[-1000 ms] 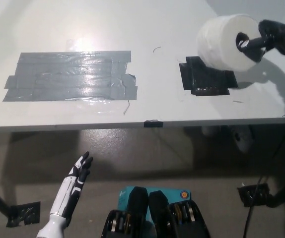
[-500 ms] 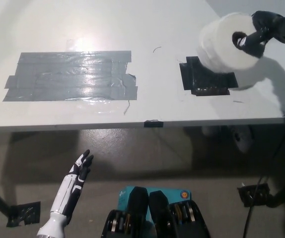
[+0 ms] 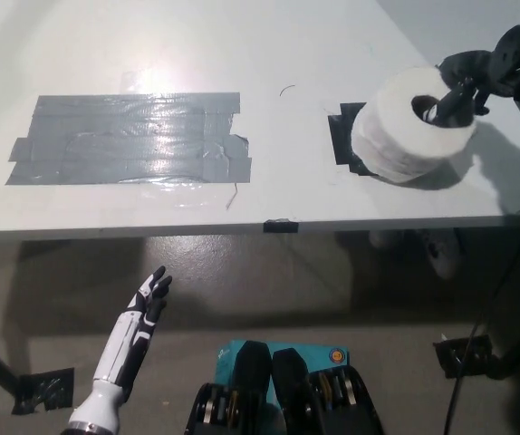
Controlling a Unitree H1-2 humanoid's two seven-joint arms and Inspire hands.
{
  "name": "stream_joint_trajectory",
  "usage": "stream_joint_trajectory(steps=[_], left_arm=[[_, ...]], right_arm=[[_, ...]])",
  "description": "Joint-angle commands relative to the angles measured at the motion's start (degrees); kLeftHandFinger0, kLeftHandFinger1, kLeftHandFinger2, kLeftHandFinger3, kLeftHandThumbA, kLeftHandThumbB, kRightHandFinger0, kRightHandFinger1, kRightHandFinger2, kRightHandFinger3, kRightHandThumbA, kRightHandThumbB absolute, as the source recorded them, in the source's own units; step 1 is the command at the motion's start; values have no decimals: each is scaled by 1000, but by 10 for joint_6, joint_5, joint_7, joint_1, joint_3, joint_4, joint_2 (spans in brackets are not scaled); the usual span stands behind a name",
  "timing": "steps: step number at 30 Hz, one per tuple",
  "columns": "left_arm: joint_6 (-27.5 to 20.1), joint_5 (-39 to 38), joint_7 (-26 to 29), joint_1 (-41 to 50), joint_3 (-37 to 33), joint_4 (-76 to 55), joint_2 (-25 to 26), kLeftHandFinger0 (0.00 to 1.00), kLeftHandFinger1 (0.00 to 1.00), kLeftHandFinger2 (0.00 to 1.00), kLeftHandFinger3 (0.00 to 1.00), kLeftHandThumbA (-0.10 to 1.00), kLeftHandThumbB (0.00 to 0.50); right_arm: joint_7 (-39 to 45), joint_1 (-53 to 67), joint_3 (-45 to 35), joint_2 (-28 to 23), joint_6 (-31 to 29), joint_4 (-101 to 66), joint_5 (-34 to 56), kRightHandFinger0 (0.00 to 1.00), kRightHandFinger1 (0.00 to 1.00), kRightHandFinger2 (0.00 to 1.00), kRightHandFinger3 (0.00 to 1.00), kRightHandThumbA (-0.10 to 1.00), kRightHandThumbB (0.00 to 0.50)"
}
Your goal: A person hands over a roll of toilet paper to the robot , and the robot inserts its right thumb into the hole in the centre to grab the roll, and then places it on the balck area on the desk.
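Lowered since a second ago, the white toilet paper roll [image 3: 411, 136] probably rests on the black tape patch [image 3: 344, 136], core upward, black right hand [image 3: 464, 82] at its 2 o'clock, thumb hooked inside; the white left hand [image 3: 145, 308] hangs open below.

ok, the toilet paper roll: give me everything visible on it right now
The toilet paper roll is white, soft-looking layered paper, plump and nearly full, with a dark centre hole facing up and to the right. It is tilted, its lower edge over the black area on the desk, covering most of that patch; whether it rests fully there cannot be told. The black right robot hand holds it, a digit pushed into the hole. Nothing else touches it. The white left robot hand hangs below the desk.
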Motion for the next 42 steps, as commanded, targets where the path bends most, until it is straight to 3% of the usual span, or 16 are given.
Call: stream_joint_trajectory(steps=[1, 2, 3, 4, 6, 7, 12, 14, 17, 20, 26, 28, 32, 35, 37, 42], left_arm=[[-13, 1, -4, -7, 0, -9, 5, 1000, 1000, 1000, 1000, 1000, 273], [-11, 1, -4, -7, -1, -12, 6, 1000, 1000, 1000, 1000, 1000, 269], [-10, 1, -5, -7, -1, -13, 7, 1000, 1000, 1000, 1000, 1000, 268], [-11, 1, -6, -8, -1, -12, 7, 1000, 1000, 1000, 1000, 1000, 266], [-13, 0, -6, -8, -2, -10, 6, 1000, 1000, 1000, 1000, 1000, 264], [-16, 1, -5, -8, -2, -9, 6, 1000, 1000, 1000, 1000, 1000, 265], [-12, 0, -6, -7, -2, -12, 6, 1000, 1000, 1000, 1000, 1000, 274], [-15, 1, -5, -7, -3, -10, 6, 1000, 1000, 1000, 1000, 1000, 273], [-14, 1, -6, -8, -3, -9, 7, 1000, 1000, 1000, 1000, 1000, 277], [-15, -1, -6, -7, -3, -9, 7, 1000, 1000, 1000, 1000, 1000, 270], [-13, 0, -5, -5, -2, -9, 5, 1000, 1000, 1000, 1000, 1000, 282], [-12, 2, -4, -5, -2, -9, 5, 1000, 1000, 1000, 1000, 1000, 289], [-11, 2, -4, -4, -3, -11, 4, 1000, 1000, 1000, 1000, 1000, 289], [-12, -1, -5, -4, -4, -11, 2, 1000, 1000, 1000, 1000, 1000, 285], [-15, 3, -4, -5, -4, -9, 4, 1000, 1000, 1000, 1000, 1000, 276], [-18, -1, -2, -14, -1, -3, 4, 1000, 1000, 1000, 1000, 1000, 277]], right_arm=[[-3, -43, -1, -7, -33, -1, -18, 63, 426, 664, 635, -100, 230], [-8, -42, -9, -6, -34, 3, -11, 207, 581, 785, 624, -48, 262], [-11, -40, -19, -6, -31, 4, -4, 343, 641, 794, 786, 18, 281], [-14, -36, -32, -5, -24, 0, 7, 574, 844, 1000, 1000, 80, 304], [-16, -29, -45, -4, -16, -10, 12, 885, 1000, 1000, 1000, 202, 313], [-17, -26, -45, -3, -19, -14, 8, 1000, 1000, 1000, 1000, 262, 312], [-71, -16, -62, 2, -14, -22, -1, 1000, 1000, 1000, 1000, 436, 350], [-78, -15, -70, 3, -11, -21, 2, 1000, 1000, 1000, 1000, 448, 347], [-88, -16, -71, 1, -13, -22, -8, 1000, 1000, 1000, 1000, 555, 331], [-91, -17, -71, 1, -15, -22, -11, 1000, 1000, 1000, 1000, 585, 320], [-104, -18, -83, -1, -25, -25, -5, 1000, 1000, 1000, 1000, 689, 364], [-112, -18, -89, -1, -28, -23, -1, 1000, 1000, 1000, 1000, 696, 389], [-122, -19, -105, -4, -29, -33, 10, 1000, 1000, 1000, 1000, 672, 394], [-163, -21, -110, -12, -40, -56, -5, 1000, 1000, 1000, 1000, 738, 417], [-174, -22, -121, -21, -56, -72, 1, 1000, 1000, 1000, 1000, 863, 414], [-190, -51, -201, -38, -89, -95, 57, 1000, 1000, 1000, 1000, 886, 409]])
